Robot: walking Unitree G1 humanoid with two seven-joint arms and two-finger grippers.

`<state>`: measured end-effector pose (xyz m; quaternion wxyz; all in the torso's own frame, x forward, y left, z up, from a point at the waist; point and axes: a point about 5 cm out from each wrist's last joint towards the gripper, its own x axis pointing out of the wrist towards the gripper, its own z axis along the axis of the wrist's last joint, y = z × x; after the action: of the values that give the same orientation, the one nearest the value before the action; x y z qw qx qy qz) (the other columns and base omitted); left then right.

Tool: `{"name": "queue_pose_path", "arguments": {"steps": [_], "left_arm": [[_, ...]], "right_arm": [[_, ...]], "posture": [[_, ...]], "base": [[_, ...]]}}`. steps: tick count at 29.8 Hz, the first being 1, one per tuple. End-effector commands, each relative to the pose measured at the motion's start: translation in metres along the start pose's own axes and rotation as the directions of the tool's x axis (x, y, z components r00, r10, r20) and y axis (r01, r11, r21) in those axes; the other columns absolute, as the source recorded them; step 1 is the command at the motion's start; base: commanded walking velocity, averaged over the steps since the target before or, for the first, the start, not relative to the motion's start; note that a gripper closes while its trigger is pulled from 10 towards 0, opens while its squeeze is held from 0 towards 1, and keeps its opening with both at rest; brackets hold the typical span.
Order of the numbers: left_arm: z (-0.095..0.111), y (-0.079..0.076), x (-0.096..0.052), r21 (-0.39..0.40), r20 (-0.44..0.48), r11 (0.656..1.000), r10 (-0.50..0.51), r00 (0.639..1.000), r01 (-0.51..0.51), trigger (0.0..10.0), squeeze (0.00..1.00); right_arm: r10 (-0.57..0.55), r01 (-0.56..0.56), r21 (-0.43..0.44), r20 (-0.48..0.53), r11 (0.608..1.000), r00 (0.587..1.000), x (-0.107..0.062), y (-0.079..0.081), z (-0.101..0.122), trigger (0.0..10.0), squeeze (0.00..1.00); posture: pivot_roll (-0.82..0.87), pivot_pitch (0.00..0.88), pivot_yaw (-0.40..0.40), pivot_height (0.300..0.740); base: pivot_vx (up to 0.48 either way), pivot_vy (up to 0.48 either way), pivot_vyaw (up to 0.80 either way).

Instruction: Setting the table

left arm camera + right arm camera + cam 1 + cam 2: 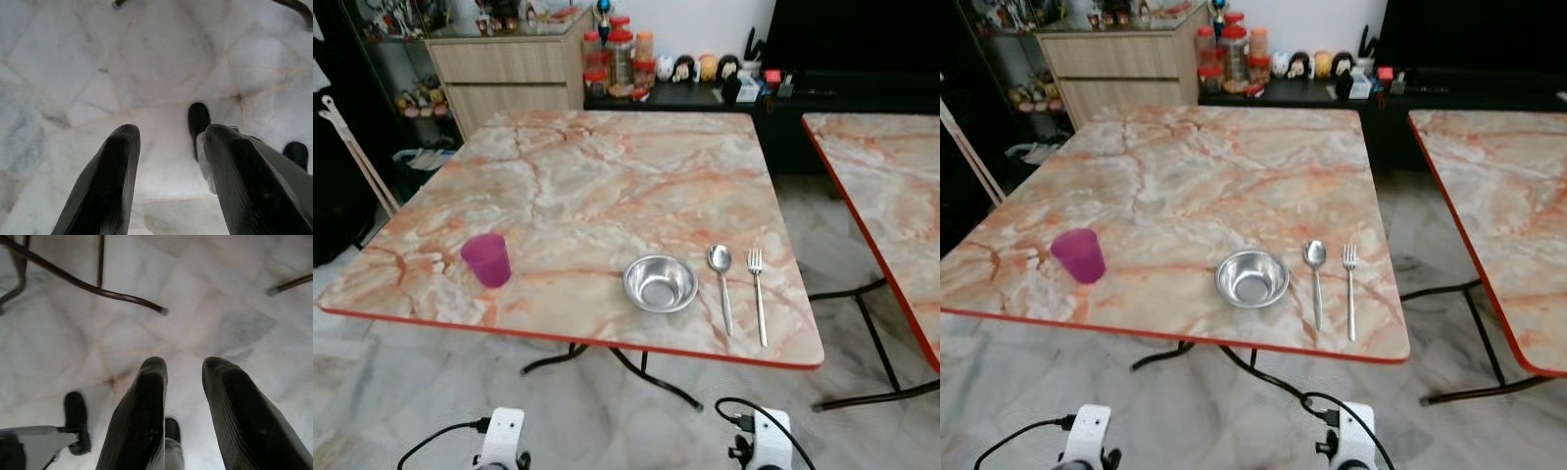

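beyond my table's far edge: wooden drawer cabinet [514,67], red-lidded jars [617,59] just beside it, small figurines [695,68] on dark shelf [705,96].

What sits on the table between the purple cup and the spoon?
In the left eye view, a steel bowl sits between the purple cup and the spoon, close beside the spoon; the rest is bare tabletop.

The second worktop [886,196] is cut off by the picture's right edge; both arms show just their wrists at the bottom edge; jars [617,59] and figurines [690,68] on the far counter are too small to identify.
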<state>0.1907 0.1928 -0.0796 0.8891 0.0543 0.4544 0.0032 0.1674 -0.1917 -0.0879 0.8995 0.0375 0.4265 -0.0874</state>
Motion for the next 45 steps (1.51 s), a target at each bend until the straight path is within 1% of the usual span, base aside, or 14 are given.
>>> {"name": "queue_pose_path", "arguments": {"steps": [1, 8, 10, 11, 15, 17, 23, 25, 29, 30, 31, 35, 40, 45], "left_arm": [[0.002, 0.004, 0.000, -0.004, 0.027, 1.000, 0.010, 1.000, -0.010, 10.0, 0.00], [0.003, 0.012, -0.003, -0.035, 0.090, 0.998, 0.053, 0.995, -0.050, 10.0, 0.00], [0.010, 0.023, -0.006, -0.070, 0.184, 0.994, 0.099, 0.978, -0.087, 10.0, 0.00], [0.010, 0.023, -0.006, -0.070, 0.184, 0.994, 0.099, 0.978, -0.087, 10.0, 0.00], [0.025, 0.039, -0.015, -0.115, 0.360, 0.980, 0.191, 0.913, -0.160, 10.0, 0.00], [0.026, 0.041, -0.017, -0.131, 0.378, 0.977, 0.205, 0.903, -0.167, 10.0, 0.00], [0.032, 0.045, -0.039, -0.193, 0.554, 0.959, 0.280, 0.784, -0.206, 10.0, 0.00], [0.036, 0.046, -0.046, -0.206, 0.594, 0.954, 0.300, 0.746, -0.219, 10.0, 0.00], [0.042, 0.048, -0.054, -0.217, 0.630, 0.947, 0.322, 0.706, -0.238, 10.0, 0.00], [0.050, 0.049, -0.061, -0.240, 0.663, 0.939, 0.344, 0.665, -0.246, 10.0, 0.00], [0.050, 0.049, -0.061, -0.240, 0.663, 0.939, 0.344, 0.665, -0.246, 10.0, 0.00], [0.080, 0.045, -0.072, -0.238, 0.738, 0.943, 0.330, 0.588, -0.231, 10.0, 0.00], [0.102, 0.040, -0.075, -0.230, 0.775, 0.951, 0.306, 0.553, -0.204, 10.0, 0.00], [0.130, 0.018, -0.078, -0.154, 0.825, 0.976, 0.211, 0.525, -0.151, 10.0, 0.00]], "right_arm": [[0.006, -0.006, 0.011, 0.003, 1.000, 1.000, 0.001, 0.004, 0.003, 10.0, 0.00], [0.001, -0.001, 0.008, 0.001, 1.000, 1.000, 0.001, 0.001, 0.002, 10.0, 0.00], [-0.003, 0.003, 0.006, 0.001, 1.000, 1.000, 0.001, 0.000, 0.003, 10.0, 0.00], [-0.003, 0.003, 0.006, 0.001, 1.000, 1.000, 0.001, 0.000, 0.003, 10.0, 0.00], [-0.003, 0.003, -0.008, -0.015, 1.000, 1.000, 0.000, -0.001, 0.000, 10.0, 0.00], [-0.002, 0.002, -0.008, -0.015, 1.000, 1.000, 0.000, -0.001, 0.000, 10.0, 0.00], [0.005, -0.005, -0.019, -0.020, 1.000, 1.000, 0.000, -0.001, -0.001, 10.0, 0.00], [0.006, -0.007, -0.025, -0.020, 1.000, 1.000, 0.000, -0.001, -0.001, 10.0, 0.00], [0.004, -0.005, -0.027, -0.021, 1.000, 1.000, 0.000, -0.002, -0.001, 10.0, 0.00], [0.005, -0.005, -0.029, -0.020, 1.000, 1.000, 0.000, -0.003, 0.000, 10.0, 0.00], [0.005, -0.005, -0.029, -0.020, 1.000, 1.000, 0.000, -0.003, 0.000, 10.0, 0.00], [0.011, -0.012, -0.034, -0.019, 0.999, 1.000, 0.001, -0.001, 0.001, 10.0, 0.00], [0.017, -0.018, -0.037, -0.018, 0.999, 1.000, 0.001, 0.001, 0.001, 10.0, 0.00], [0.012, -0.012, -0.022, -0.005, 1.000, 1.000, 0.002, 0.001, 0.005, 10.0, 0.00]], "posture": [[0.00, 0.000, -0.001, 0.740], [0.00, 0.000, -0.008, 0.740], [0.02, 0.000, -0.015, 0.740], [0.02, 0.000, -0.015, 0.740], [0.03, 0.000, -0.022, 0.740], [0.03, 0.000, -0.022, 0.740], [0.05, 0.000, -0.032, 0.740], [0.05, 0.000, -0.033, 0.740], [0.06, 0.000, -0.033, 0.740], [0.06, 0.000, -0.034, 0.740], [0.06, 0.000, -0.034, 0.740], [0.07, 0.000, -0.039, 0.740], [0.06, 0.000, -0.035, 0.740], [0.04, 0.000, -0.024, 0.740]], "base": [[0.000, 0.000, 0.00], [0.000, 0.000, 0.00], [0.000, 0.000, 0.00], [0.000, 0.000, 0.00], [0.000, 0.000, 0.00], [0.000, 0.000, 0.00], [0.000, 0.000, 0.00], [0.000, 0.000, 0.00], [0.000, 0.000, 0.00], [0.000, 0.000, 0.00], [0.000, 0.000, 0.00], [0.000, 0.000, 0.00], [0.000, 0.000, 0.00], [0.000, 0.000, 0.00]]}}
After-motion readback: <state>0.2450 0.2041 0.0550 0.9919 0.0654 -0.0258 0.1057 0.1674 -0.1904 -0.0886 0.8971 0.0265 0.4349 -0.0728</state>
